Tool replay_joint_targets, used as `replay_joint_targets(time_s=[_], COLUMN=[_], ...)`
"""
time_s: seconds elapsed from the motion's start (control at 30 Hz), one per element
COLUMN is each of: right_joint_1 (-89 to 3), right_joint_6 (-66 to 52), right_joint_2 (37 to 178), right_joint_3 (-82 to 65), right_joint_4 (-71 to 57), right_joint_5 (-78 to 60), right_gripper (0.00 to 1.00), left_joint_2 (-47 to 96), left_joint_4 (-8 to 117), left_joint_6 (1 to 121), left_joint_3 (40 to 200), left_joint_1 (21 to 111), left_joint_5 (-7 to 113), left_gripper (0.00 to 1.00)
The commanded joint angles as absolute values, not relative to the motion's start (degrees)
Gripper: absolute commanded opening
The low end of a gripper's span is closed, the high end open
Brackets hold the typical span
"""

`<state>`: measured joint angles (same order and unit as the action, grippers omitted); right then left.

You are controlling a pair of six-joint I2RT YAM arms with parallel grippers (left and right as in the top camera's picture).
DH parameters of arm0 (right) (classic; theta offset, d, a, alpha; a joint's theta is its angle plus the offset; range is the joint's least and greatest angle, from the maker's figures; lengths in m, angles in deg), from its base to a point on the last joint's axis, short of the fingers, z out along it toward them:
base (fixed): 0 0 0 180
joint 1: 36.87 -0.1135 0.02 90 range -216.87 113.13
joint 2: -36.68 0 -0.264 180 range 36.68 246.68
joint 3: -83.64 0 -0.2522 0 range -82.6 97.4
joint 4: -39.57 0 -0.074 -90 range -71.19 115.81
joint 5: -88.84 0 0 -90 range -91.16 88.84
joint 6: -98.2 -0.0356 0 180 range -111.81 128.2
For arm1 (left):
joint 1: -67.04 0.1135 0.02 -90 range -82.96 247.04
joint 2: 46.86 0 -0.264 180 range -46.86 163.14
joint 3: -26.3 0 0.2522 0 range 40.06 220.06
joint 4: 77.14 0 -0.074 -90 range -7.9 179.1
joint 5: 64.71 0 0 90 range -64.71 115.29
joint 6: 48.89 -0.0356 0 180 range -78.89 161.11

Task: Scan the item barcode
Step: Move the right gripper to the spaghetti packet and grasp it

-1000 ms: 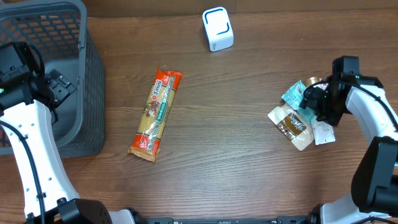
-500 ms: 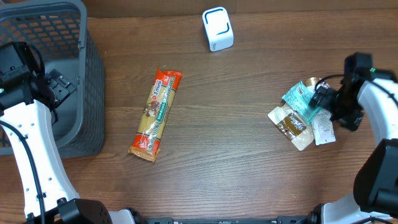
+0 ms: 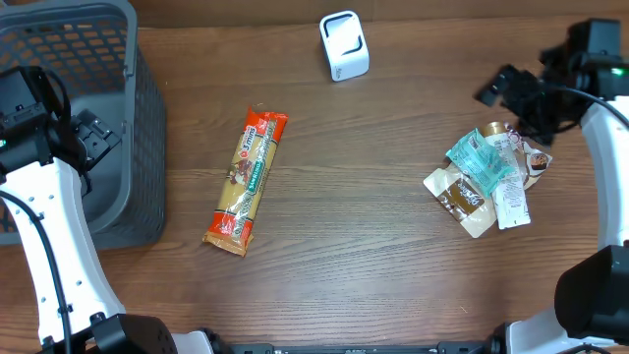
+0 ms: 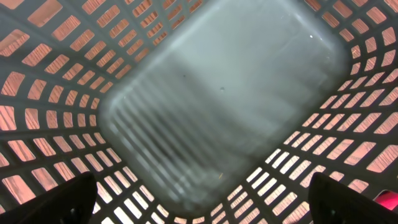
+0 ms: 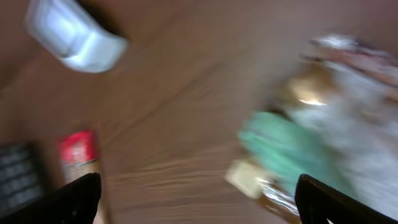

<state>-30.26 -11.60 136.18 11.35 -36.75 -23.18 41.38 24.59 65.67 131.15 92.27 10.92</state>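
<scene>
A long orange-and-red snack pack (image 3: 246,182) lies flat at the table's middle left. At the right, several small packets (image 3: 486,177) lie in a loose pile, a teal one (image 5: 280,146) on top. A white scanner with blue trim (image 3: 344,46) stands at the back; the blurred right wrist view shows the scanner (image 5: 74,37) at its upper left. My right gripper (image 3: 499,87) hangs open and empty, behind the pile and apart from it. My left gripper (image 3: 93,138) is open over the grey basket (image 3: 138,118), nothing between its fingers.
The left wrist view shows the basket's lattice walls and its bare grey floor (image 4: 230,93). Bare wood lies between the snack pack and the pile of packets. The red end of the snack pack (image 5: 78,149) shows at the left of the right wrist view.
My right gripper has opened wide and pulled back from the pile of packets toward the table's far right corner. The packets stay on the table. The left arm has not moved.
</scene>
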Motion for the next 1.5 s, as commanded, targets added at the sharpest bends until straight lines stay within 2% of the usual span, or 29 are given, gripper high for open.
replay_joint_targets(time_s=[0.0,0.33,0.57,0.77,1.03,1.13,1.23,1.47], right_joint_1=[-36.1,-59.9,-68.9,-74.2,-79.7,-81.1,-82.7,-83.3], right_joint_6=[-11.7,-16.0,-17.6,-19.1,-19.4,-18.6,-18.4,-20.6], right_joint_2=[135.4,143.5,154.0,161.9,167.0,168.3,169.3,169.5], right_joint_3=[10.0,9.5,9.5,9.5,13.1,14.0,14.2,14.2], right_joint_4=[-32.7,-16.6,-1.3,8.4,12.1,13.8,13.5,5.7], right_joint_5=[-33.8,-20.1,-20.0,-18.5,-8.9,-8.4,-5.3,2.4], right_gripper=[1.00,0.95,0.91,0.80,0.80,0.86,0.87,0.73], left_joint_2=[41.5,41.5,41.5,41.5,41.5,41.5,41.5,41.5], left_joint_4=[24.6,24.6,24.6,24.6,24.6,24.6,24.6,24.6], left_joint_6=[66.7,66.7,66.7,66.7,66.7,66.7,66.7,66.7], left_joint_3=[130.9,130.9,130.9,130.9,130.9,130.9,130.9,130.9], left_joint_1=[92.2,92.2,92.2,92.2,92.2,92.2,92.2,92.2], left_joint_5=[11.4,11.4,11.4,11.4,11.4,11.4,11.4,11.4], left_gripper=[1.00,1.00,1.00,1.00,1.00,1.00,1.00,1.00])
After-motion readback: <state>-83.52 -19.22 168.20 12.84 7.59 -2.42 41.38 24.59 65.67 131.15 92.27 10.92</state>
